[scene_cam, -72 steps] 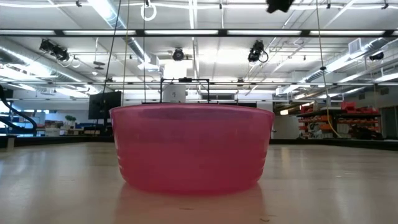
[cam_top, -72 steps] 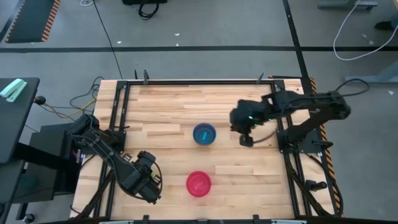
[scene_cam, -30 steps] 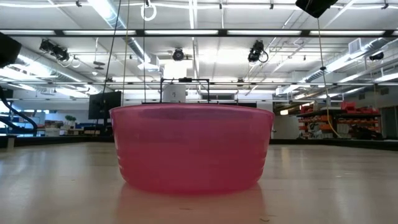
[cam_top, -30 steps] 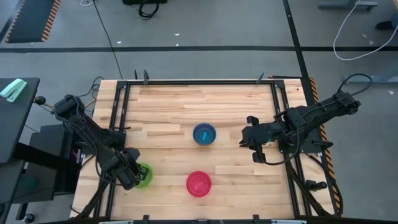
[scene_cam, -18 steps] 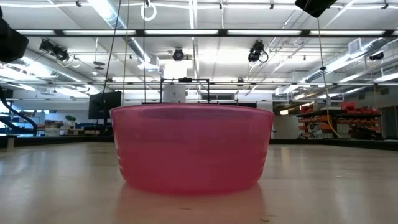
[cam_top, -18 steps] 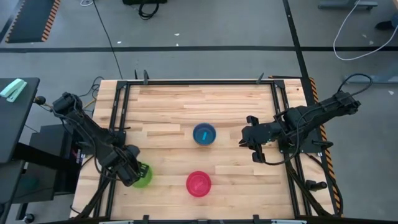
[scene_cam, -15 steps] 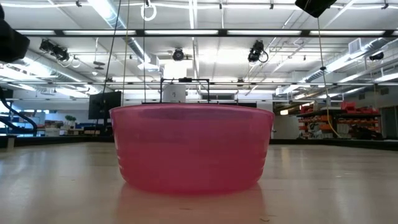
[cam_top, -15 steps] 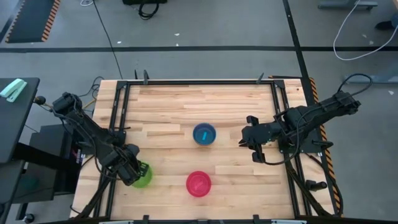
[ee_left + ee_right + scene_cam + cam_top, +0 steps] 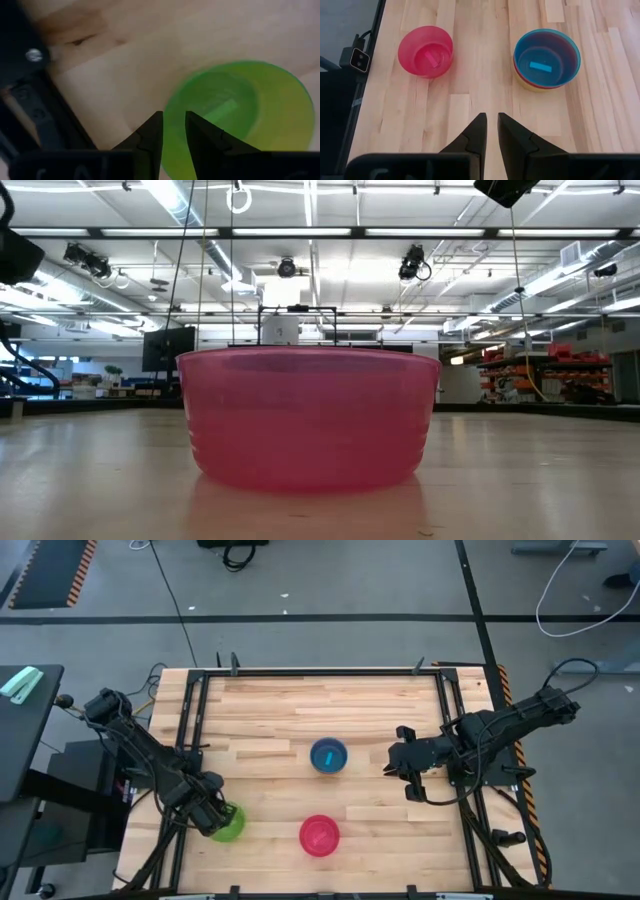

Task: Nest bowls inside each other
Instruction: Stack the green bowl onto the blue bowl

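A butcher-block table [image 9: 300, 710] in a black frame stands on a grey workshop floor, and the low view looks across it into a long hall of ceiling lights. The left gripper [image 9: 212, 819], which 2.4 s ago hung further in over the front of the table and hid what was below it, has since pulled back to the front left corner, uncovering the green bowl [image 9: 229, 822], and over the last second has settled down onto that bowl's outer edge. In the left wrist view the fingers stand close together with only a narrow gap, the near rim of the green bowl [image 9: 235, 117] running between their tips, so it looks like a pinch on the rim is about to be made; no lift shows yet. The right gripper [image 9: 397, 766] has drawn back towards the right side and waits there, fingers nearly together on nothing. The blue-topped stack of bowls [image 9: 328, 755] sits mid-table, with red and yellow rims showing beneath the blue. The pink bowl [image 9: 319, 835] lies alone at the front, between the green bowl and the stack's line.
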Robot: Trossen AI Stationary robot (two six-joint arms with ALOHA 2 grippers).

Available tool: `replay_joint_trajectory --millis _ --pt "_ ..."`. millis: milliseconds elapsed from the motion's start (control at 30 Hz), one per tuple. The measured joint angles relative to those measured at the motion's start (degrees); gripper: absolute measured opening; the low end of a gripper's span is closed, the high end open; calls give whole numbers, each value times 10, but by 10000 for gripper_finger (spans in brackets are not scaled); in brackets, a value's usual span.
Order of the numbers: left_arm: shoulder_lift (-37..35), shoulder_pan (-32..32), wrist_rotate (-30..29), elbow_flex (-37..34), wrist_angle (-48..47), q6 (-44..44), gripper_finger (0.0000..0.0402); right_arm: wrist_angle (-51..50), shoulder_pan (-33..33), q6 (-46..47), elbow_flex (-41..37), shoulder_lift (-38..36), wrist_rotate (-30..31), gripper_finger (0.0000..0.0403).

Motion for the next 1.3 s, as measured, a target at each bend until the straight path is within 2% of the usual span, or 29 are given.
replay_joint_trajectory --millis 167,367,833,967,1167,1300 --pt "0 0 6 -1 3 7 83 0 0 4 0 0 0 55" --pt "1 0 53 -36 33 2 89 0 0 4 0 0 0 55" --pt "1 0 54 -47 82 4 81 4 0 4 0 0 0 55" --pt "1 0 43 -47 85 5 84 4 0 4 0 0 0 55" --pt "-11 2 -15 -45 106 20 85 4 0 2 0 0 9 55" --pt "-26 9 -28 -45 106 20 80 4 0 2 0 0 10 55"
